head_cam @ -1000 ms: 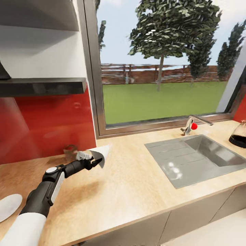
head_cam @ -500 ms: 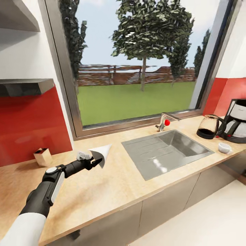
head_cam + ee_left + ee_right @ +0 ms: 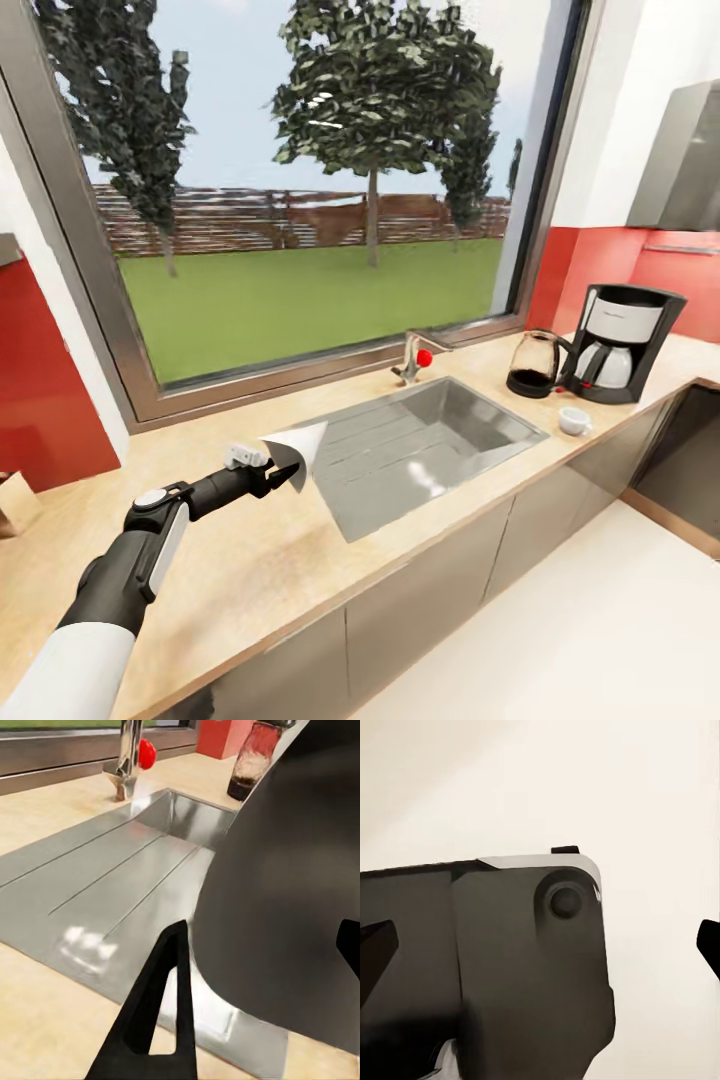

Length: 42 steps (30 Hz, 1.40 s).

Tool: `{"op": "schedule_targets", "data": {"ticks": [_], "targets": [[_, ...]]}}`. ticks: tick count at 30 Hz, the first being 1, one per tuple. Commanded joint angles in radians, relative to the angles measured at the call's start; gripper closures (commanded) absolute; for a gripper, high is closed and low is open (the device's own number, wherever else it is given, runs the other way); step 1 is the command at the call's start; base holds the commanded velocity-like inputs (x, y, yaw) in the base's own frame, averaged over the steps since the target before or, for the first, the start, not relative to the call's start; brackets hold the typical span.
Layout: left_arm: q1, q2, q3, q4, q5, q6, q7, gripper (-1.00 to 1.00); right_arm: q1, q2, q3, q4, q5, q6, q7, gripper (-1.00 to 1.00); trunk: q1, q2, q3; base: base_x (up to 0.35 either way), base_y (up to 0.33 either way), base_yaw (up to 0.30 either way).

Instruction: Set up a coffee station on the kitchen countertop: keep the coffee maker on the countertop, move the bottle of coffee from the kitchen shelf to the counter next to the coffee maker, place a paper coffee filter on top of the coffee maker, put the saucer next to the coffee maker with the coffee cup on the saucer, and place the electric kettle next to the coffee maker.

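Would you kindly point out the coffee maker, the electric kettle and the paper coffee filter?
coffee maker (image 3: 628,340): head view, pale tank front.
electric kettle (image 3: 536,362): head view, glass body.
paper coffee filter (image 3: 303,441): head view, middle of the white cone.

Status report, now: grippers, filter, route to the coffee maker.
Left gripper shut on paper coffee filter, held above countertop. Right gripper: state unreadable. Coffee maker at far end, electric kettle and coffee cup beside it. Sink lies between.

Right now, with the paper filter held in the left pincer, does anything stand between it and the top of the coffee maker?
Nothing blocks the way. The left pincer holds the paper coffee filter above the countertop. The sink lies sunken between it and the coffee maker; the electric kettle stands just beside the machine, lower than its top.
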Motion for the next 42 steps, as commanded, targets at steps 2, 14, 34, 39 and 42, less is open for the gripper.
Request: {"op": "schedule_targets", "data": {"ticks": [2,14,34,39,42], "targets": [[-0.001,0.0,0.001,-0.001,0.004,0.009,-0.004,1.0,-0.001,0.001,-0.006,0.001,-0.001,-0.003,0.001,-1.0,0.001,-0.002,-0.002,0.227,-0.21,-0.263],[-0.001,-0.001,0.001,-0.001,0.004,0.008,-0.004,1.0,-0.001,0.001,-0.006,0.002,-0.001,-0.003,0.001,-1.0,0.001,-0.002,-0.002,0.23,-0.208,-0.263],[-0.001,-0.001,0.001,-0.001,0.004,0.008,-0.004,1.0,-0.001,0.001,-0.006,0.002,-0.001,-0.003,0.001,-1.0,0.001,-0.002,-0.002,0.218,-0.205,-0.263],[-0.001,-0.001,0.001,-0.001,0.004,0.008,-0.004,1.0,-0.001,0.001,-0.006,0.002,-0.001,-0.003,0.001,-1.0,0.001,-0.002,-0.002,0.049,-0.263,-0.263],[-0.001,-0.001,0.001,-0.001,0.004,0.009,-0.004,1.0,-0.001,0.001,-0.006,0.002,-0.001,-0.003,0.001,-1.0,0.001,-0.002,-0.002,0.011,-0.27,-0.263]]}}
